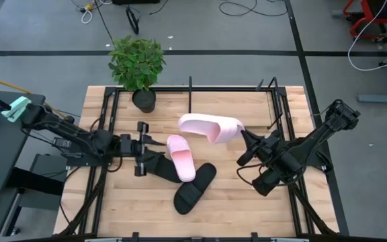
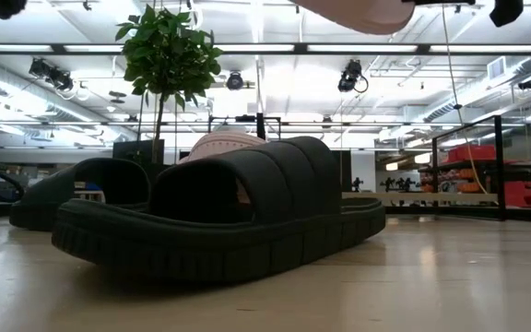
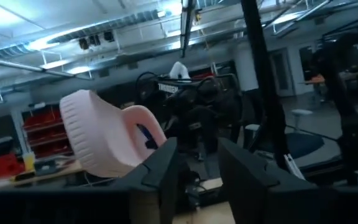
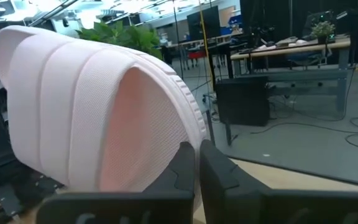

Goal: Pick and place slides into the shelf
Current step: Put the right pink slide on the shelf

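Note:
My right gripper (image 1: 244, 136) is shut on a pale pink slide (image 1: 210, 126), held above the table's middle with its wide strap toward the gripper; the low view shows its sole (image 2: 358, 14) high up. A second pink slide (image 1: 180, 156) lies on the table, partly over a black slide (image 1: 158, 165). Another black slide (image 1: 195, 188) lies nearer the front. My left gripper (image 1: 146, 144) stands open just left of this pile, nothing between its fingers (image 3: 160, 168). The shelf (image 1: 191, 94), a thin black rod frame, stands along the far edge. My right gripper pinches the pink slide's rim (image 4: 188, 134) beside the ribbed strap, at the slide's right end, between its two fingers. The fingers come level from the table's right side. The slide is lifted clear of the table and tipped onto its side.
A potted plant (image 1: 138, 64) stands at the far left corner of the table, next to the shelf's left end. Bare wood lies at the near left and near right. Black arm rails run along both sides of the table (image 1: 261, 222).

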